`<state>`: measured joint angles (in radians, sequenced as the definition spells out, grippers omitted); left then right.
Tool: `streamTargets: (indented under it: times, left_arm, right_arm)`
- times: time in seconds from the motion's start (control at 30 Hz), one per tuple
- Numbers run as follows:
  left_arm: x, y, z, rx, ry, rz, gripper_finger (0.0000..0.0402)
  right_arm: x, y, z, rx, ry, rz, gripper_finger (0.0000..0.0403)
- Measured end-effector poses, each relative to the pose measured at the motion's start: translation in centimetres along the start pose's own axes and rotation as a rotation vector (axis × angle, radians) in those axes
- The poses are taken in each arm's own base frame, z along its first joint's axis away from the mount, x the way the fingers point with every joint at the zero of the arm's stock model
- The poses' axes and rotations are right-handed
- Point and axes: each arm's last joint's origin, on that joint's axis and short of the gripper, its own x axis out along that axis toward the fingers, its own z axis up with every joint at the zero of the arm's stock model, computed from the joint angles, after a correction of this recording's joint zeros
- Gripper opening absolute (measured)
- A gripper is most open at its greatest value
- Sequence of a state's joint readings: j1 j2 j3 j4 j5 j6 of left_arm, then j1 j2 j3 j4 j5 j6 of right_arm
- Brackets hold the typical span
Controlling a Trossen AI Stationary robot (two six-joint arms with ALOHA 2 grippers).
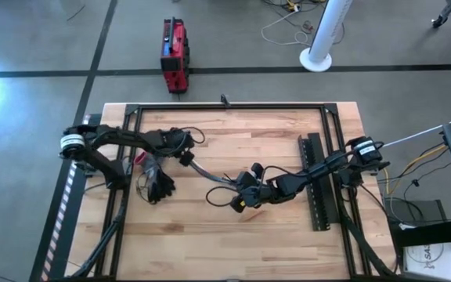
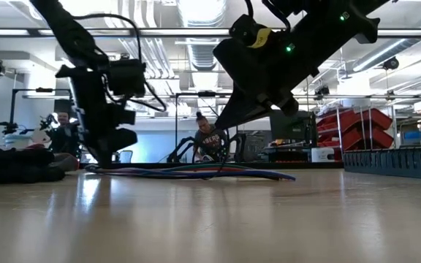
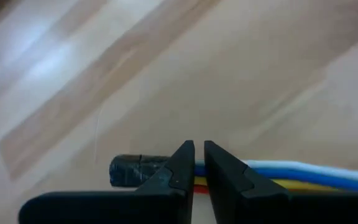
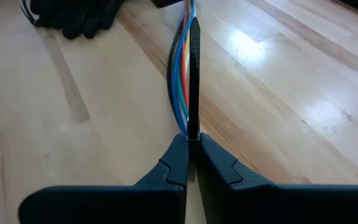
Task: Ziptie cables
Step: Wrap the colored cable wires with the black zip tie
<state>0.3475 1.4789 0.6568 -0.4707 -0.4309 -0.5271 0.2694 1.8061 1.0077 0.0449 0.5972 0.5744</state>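
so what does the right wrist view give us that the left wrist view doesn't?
Only the right wrist view shows the ziptie, a thin black strip pinched in the right pincer and lying along the cables, plus a black glove farther off. Only the left wrist view shows the cables' dark taped end, with the left pincer nearly shut over the bundle just beside it. Both show the coloured wires on the wooden table.

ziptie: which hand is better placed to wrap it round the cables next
Probably the right hand: it is shut on the ziptie, which lies along the cables. The left hand is nearly shut over the cables near their dark end, not holding them.
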Motion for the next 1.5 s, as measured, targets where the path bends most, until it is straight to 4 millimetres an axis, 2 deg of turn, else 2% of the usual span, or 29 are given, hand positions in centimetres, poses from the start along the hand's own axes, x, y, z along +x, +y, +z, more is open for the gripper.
streamTargets:
  times: [0.3,0.67,0.83,0.97,1.1,1.33,1.5]
  left_arm:
    - [-1.4,0.4,-3.0,-0.045,-0.021,-0.070,0.0021]
    - [-3.2,0.4,-6.0,0.000,-0.017,-0.233,0.0021]
    - [-4.2,0.5,-5.6,0.012,-0.075,-0.271,0.0021]
    - [-5.7,0.3,-4.4,0.024,-0.163,-0.326,0.0021]
    - [-7.1,-1.4,-3.5,0.059,-0.346,-0.474,0.0021]
    - [-9.0,-5.5,-4.1,0.124,-0.640,-0.763,0.0021]
    - [-8.6,-7.4,-4.8,0.146,-0.679,-0.824,0.0021]
  right_arm:
    - [0.0,-0.1,0.0,0.043,-0.001,-0.012,0.0003]
    - [0.0,-0.3,-0.1,0.111,-0.019,-0.071,0.0003]
    - [0.0,-0.4,-0.2,0.144,-0.024,-0.088,0.0003]
    - [0.0,-0.5,-0.3,0.166,-0.020,-0.093,0.0003]
    - [-0.1,-0.6,-0.4,0.194,-0.038,-0.137,0.0003]
    - [-1.1,0.3,-1.1,0.207,-0.090,-0.172,0.0003]
    - [-1.7,0.6,-1.7,0.209,-0.113,-0.206,0.0003]
